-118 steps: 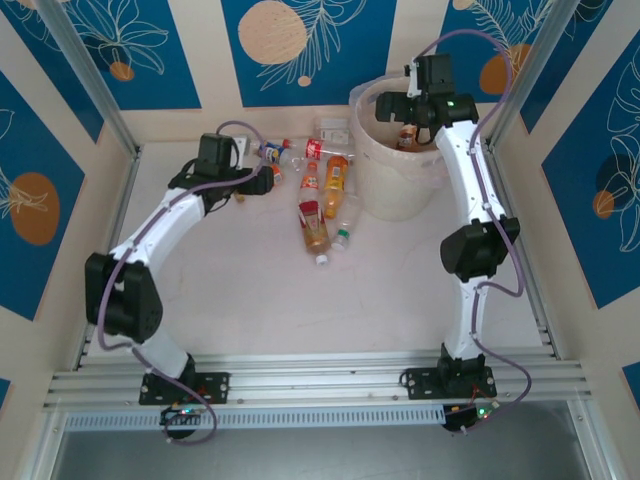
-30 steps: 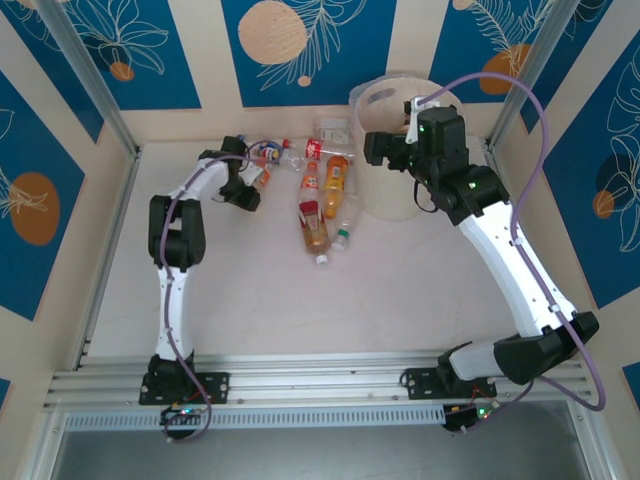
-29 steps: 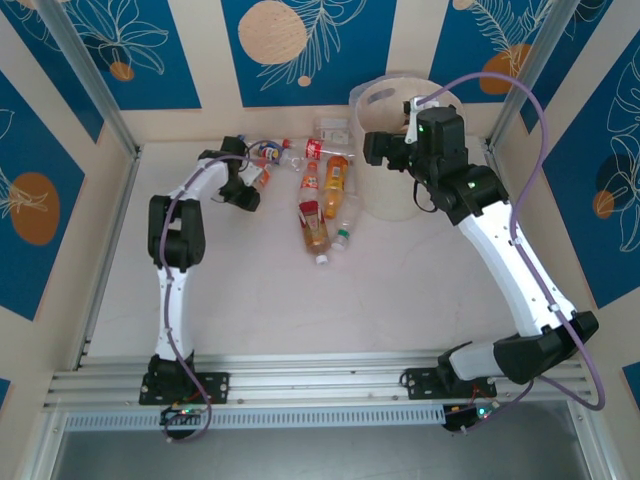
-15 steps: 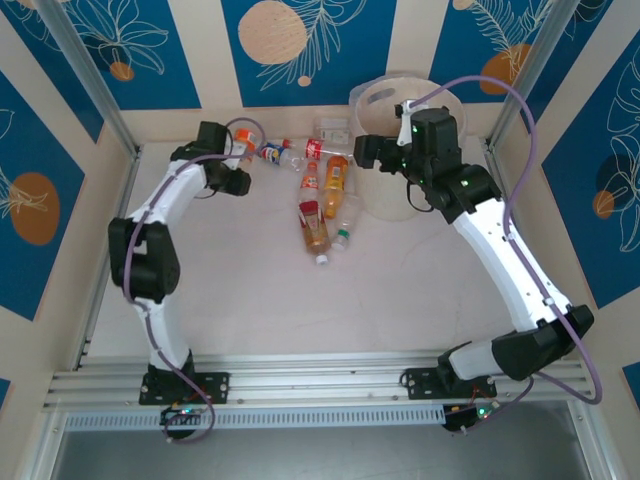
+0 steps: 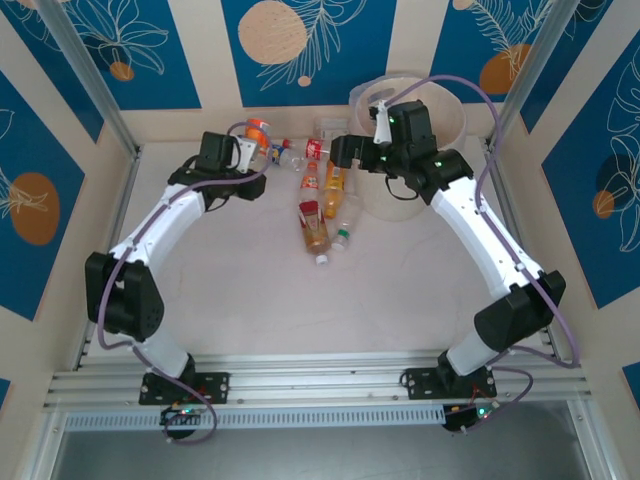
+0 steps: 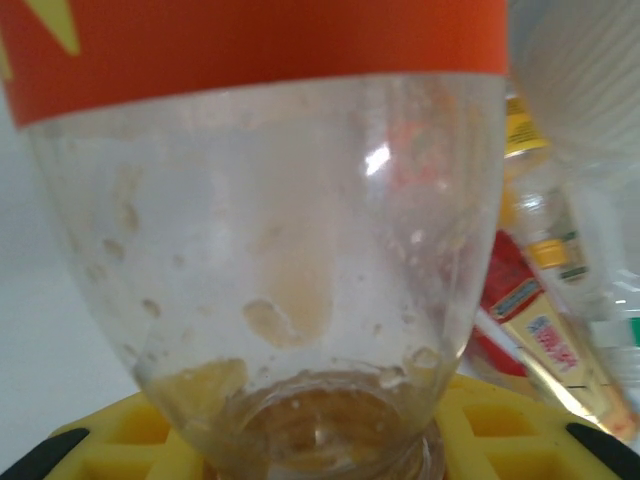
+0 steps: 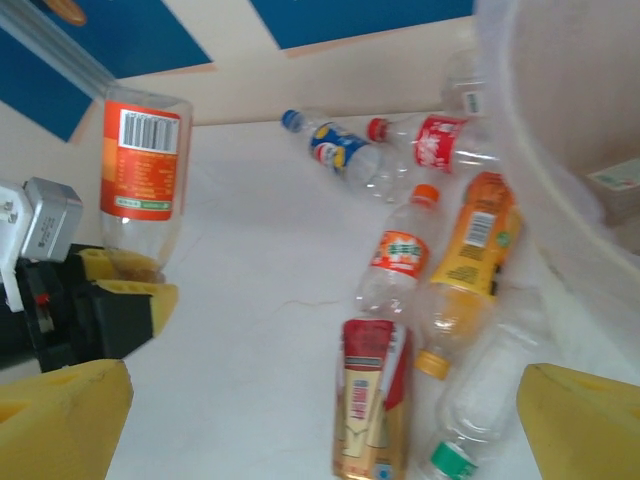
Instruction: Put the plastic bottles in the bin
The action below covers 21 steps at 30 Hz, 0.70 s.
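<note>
My overhead camera looks down on the whole table (image 5: pixel 260 300) from behind. My left wrist camera sits right against the orange-labelled bottle (image 6: pixel 270 250); my right wrist camera faces that same bottle from well apart.

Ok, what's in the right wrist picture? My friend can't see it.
The left gripper holds an orange-labelled bottle upside down. Several more bottles lie loose on the white table, next to the cream bin.

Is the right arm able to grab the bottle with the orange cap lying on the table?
Probably yes. The right tool is open and hovers near the orange-capped bottle, with nothing between them. An orange bottle lies close beside it, so gripping may be fiddly.
</note>
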Each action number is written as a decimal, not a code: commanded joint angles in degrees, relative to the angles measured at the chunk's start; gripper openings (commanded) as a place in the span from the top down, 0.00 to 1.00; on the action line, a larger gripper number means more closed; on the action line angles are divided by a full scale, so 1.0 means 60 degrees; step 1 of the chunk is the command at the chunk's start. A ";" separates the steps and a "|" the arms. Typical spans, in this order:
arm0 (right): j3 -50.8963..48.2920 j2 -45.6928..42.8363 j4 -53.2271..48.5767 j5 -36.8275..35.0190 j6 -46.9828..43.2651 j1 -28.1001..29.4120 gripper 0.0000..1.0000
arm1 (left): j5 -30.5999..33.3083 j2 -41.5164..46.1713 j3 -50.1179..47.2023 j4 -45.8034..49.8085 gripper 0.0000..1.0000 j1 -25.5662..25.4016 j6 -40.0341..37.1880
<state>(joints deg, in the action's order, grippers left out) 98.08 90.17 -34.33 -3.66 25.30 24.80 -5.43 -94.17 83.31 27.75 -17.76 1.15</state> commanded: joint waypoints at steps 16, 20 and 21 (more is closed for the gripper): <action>0.4071 0.2993 -0.0300 0.4328 0.1264 0.0040 0.00 | -0.2563 0.1241 -0.0523 -0.1890 0.75 -0.1503 -0.0628; 0.4428 0.3404 -0.0461 0.4511 0.1283 0.0028 0.04 | -0.2718 0.1224 -0.0483 -0.1972 0.75 -0.1724 -0.0775; 0.4457 0.3464 -0.0447 0.4588 0.1309 0.0027 0.06 | -0.2727 0.1209 -0.0469 -0.1973 0.74 -0.1763 -0.0793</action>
<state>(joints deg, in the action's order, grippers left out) 122.98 109.75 -35.05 20.40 32.23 24.80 -19.33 -87.77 80.60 18.11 -27.31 -1.83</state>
